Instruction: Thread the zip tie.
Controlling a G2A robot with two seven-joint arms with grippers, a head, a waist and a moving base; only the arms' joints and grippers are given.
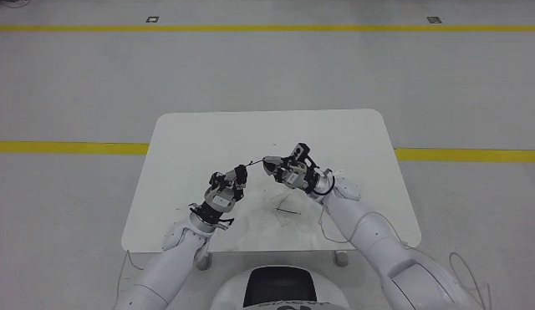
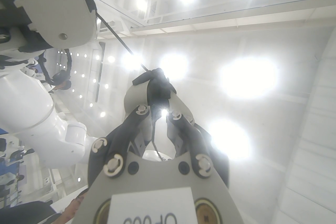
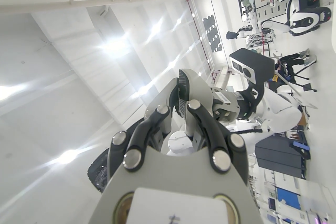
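Observation:
A thin black zip tie [image 1: 257, 160] hangs in the air between my two grippers, above the middle of the white table [image 1: 192, 143]. My left gripper [image 1: 241, 175] is shut on one end of it. In the left wrist view the fingertips [image 2: 157, 78] pinch a dark lump of the tie, and the strap [image 2: 118, 38] runs diagonally up and left to my right gripper [image 2: 95, 13]. A further length of strap [image 2: 154, 135] trails down between the left fingers. My right gripper [image 1: 269, 166] is shut on the other end. Its ribbed pads [image 3: 182, 96] are pressed together and hide the tie.
A loose black zip tie [image 1: 286, 208] lies nearly straight on the table just below the grippers, near the front edge. The table's far half is bare white surface. Grey floor with yellow lines [image 1: 267, 28] surrounds the table.

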